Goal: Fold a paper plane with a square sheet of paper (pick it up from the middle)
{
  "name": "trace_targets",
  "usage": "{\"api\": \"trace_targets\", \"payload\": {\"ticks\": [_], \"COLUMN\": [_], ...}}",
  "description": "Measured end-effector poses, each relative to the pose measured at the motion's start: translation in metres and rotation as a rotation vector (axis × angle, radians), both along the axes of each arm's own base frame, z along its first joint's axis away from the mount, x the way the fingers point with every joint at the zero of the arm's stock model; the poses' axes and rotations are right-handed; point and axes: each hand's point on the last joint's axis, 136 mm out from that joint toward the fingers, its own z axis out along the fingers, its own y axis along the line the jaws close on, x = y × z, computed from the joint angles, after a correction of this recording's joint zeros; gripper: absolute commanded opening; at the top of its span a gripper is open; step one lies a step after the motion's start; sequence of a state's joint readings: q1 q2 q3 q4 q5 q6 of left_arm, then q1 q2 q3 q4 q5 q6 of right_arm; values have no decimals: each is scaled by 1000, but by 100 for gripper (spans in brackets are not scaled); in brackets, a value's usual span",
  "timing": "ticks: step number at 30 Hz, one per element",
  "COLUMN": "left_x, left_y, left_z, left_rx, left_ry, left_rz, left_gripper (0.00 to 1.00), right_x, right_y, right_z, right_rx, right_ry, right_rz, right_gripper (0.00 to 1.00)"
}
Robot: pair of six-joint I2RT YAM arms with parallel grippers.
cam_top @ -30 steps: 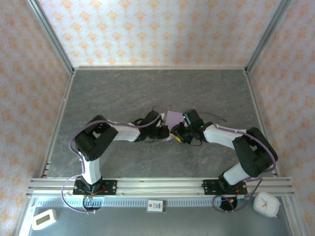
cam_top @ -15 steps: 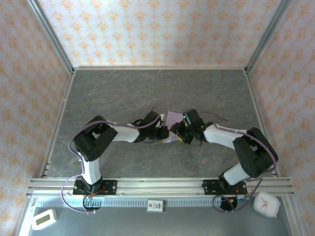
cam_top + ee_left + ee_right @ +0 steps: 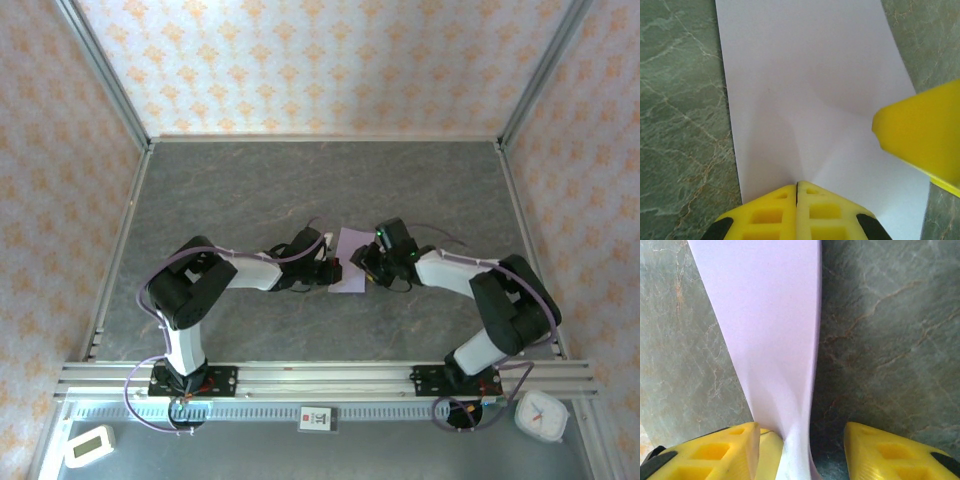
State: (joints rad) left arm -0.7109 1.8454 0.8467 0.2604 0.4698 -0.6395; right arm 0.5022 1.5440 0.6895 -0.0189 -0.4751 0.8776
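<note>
**A:** As seen from the overhead camera, where does the thin, matte lavender sheet of paper [image 3: 350, 265] lie?

**B:** Mid-table on the grey marbled table top [image 3: 300, 190], between the two arms. The left gripper [image 3: 331, 270] is at its left edge and the right gripper [image 3: 368, 263] at its right edge. From up here I cannot tell whether either one is touching it. The sheet reads as longer than it is wide.

**A:** Other items on the rig?

**B:** A round white clock [image 3: 541, 415] at the near right corner and a small white timer [image 3: 88, 446] at the near left. Both sit on the near side of the aluminium rail [image 3: 320, 372], well apart from the paper.

**A:** Left wrist camera?

**B:** The left gripper [image 3: 797, 189] has its yellow fingers pressed together, clenched on the near edge of the sheet [image 3: 810, 75]. Soft creases fan out from the pinch point. The sheet runs away from the fingers across the table top [image 3: 680, 100]. One yellow fingertip [image 3: 920, 135] of the other gripper reaches in from the right, over the sheet's right edge.

**A:** Right wrist camera?

**B:** The right gripper [image 3: 802, 435] has its fingers apart and grips nothing. The sheet [image 3: 770, 315] passes between them as a tapering strip and lies against the left-hand finger [image 3: 715, 450]. Bare table top [image 3: 890, 340] shows between the paper and the right-hand finger [image 3: 900, 455]. At the fingers the paper is buckled into a narrow ridge.
</note>
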Motion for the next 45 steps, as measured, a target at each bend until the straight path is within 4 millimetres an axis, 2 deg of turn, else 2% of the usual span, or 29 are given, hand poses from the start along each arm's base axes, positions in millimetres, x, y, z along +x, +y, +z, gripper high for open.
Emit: {"api": "trace_targets", "payload": {"ticks": [9,15,20,27,31,33,45], "left_x": [-1,-1,-1,-1,-1,-1,-1], "left_y": [0,0,0,0,0,0,0], "left_z": [0,0,0,0,0,0,0], "left_rx": [-2,-2,-2,-5,-5,-5,-6], "left_ry": [0,0,0,7,7,7,9], "left_rz": [-1,-1,-1,6,7,7,10], "left_gripper": [0,0,0,0,0,0,0], "right_x": [4,2,-8,-18,-20,-23,-47], "right_y": [4,5,3,5,4,1,-14], "right_z": [6,7,8,1,0,-1,16], "right_rx": [15,18,26,26,22,10,25], "right_ry": [-16,-15,-12,13,21,37,21], "right_rz": [25,30,32,45,41,35,-3], "right_gripper": [34,34,34,39,51,54,52]}}
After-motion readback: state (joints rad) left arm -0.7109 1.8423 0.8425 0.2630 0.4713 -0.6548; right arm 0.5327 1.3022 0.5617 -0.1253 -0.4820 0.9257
